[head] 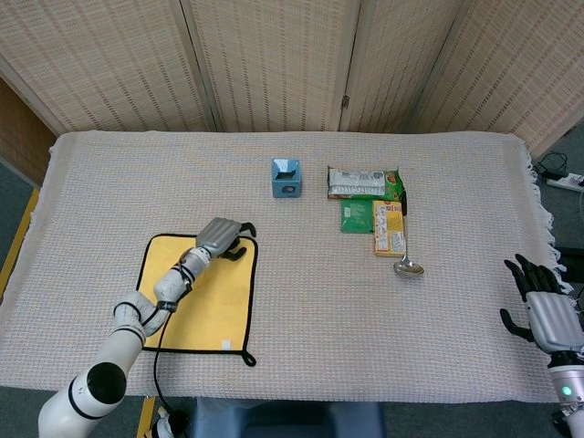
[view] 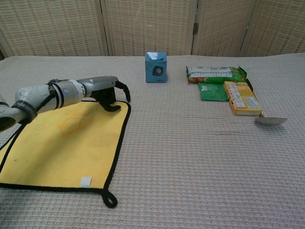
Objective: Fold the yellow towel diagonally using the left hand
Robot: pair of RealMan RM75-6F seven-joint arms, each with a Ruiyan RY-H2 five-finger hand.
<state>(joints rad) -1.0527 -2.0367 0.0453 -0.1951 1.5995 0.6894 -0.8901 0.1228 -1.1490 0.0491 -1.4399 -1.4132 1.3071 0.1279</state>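
The yellow towel [head: 205, 297] with black edging lies flat at the table's front left; its hanging loop [view: 109, 200] is at the near right corner. My left hand [head: 219, 235] is low over the towel's far right corner [view: 127, 103]. Its thumb touches the cloth just inside the corner, while its curved fingers [view: 124, 90] reach past the black edge, apart from the thumb. Nothing is lifted and the corner lies flat. My right hand [head: 547, 308] hangs off the table's right front edge, fingers spread and holding nothing.
A small blue box [head: 286, 178] stands behind the towel near the table's middle. To its right lie a long snack packet [head: 363, 183], a green packet [head: 357, 215], a yellow box [head: 389, 228] and a spoon [head: 408, 266].
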